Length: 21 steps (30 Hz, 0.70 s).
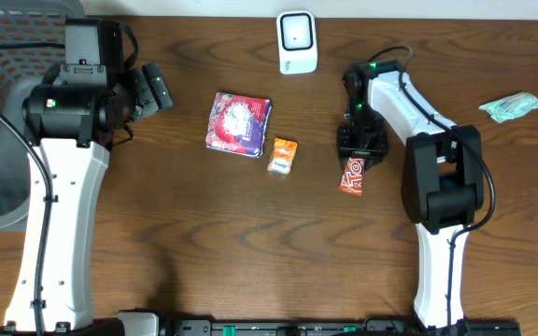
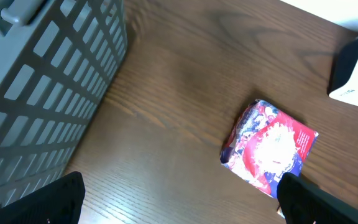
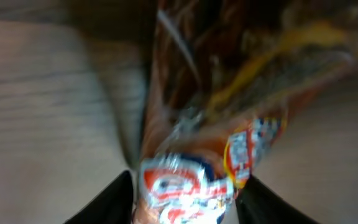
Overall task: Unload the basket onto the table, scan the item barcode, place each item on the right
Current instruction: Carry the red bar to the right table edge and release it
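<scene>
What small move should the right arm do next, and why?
Probably close the right gripper fully on the orange snack wrapper: the wrist view shows the wrapper between its fingers, but a firm grip is not clear. It must be held before going to the white scanner.

Orange-red wrapper (image 1: 352,175); purple-and-red packet (image 1: 239,122); white scanner (image 1: 297,42) — dark wood-grain table (image 1: 204,233).
</scene>
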Motion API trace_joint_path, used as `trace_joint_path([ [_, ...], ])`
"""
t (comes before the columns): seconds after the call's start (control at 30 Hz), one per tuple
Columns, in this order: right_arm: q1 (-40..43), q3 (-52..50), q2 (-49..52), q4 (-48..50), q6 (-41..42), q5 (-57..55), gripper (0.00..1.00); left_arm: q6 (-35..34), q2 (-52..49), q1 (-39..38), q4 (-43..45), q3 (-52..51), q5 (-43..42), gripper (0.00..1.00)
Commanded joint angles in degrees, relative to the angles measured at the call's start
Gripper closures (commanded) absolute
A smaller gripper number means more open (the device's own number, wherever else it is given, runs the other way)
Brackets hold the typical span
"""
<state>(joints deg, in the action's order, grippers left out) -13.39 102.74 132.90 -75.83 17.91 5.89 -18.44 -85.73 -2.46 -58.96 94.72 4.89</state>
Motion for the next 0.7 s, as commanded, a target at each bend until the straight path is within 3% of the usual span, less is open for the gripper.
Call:
trace_joint_path([
  [0.0,0.1,-1.4,-1.0,1.2,0.9,0.0,0.61,-0.7,-0.3,0.0,-0.2,-0.5,0.7,0.02],
  [0.07,0.1,-1.4,-1.0,2.0,0.9,0.0,0.67,-0.7,-0.3,0.0,-0.2,-0.5,0.7,0.02],
  [0.17,0.0,-0.7,-1.0,4.0,0.9,0.0,0.99,-0.8,-0.3,0.0,-0.2,-0.5,0.7,0.02],
  [0.47,-0.1,14.2,-1.0,6.4,4.4,0.7,0.99,-0.8,-0.3,0.0,-0.2,-0.5,0.7,0.02],
  [0.67,-1.6,19.6,-1.0,20.8,9.2,6.4,0.99,-0.7,-0.3,0.0,-0.2,-0.5,0.7,0.02],
])
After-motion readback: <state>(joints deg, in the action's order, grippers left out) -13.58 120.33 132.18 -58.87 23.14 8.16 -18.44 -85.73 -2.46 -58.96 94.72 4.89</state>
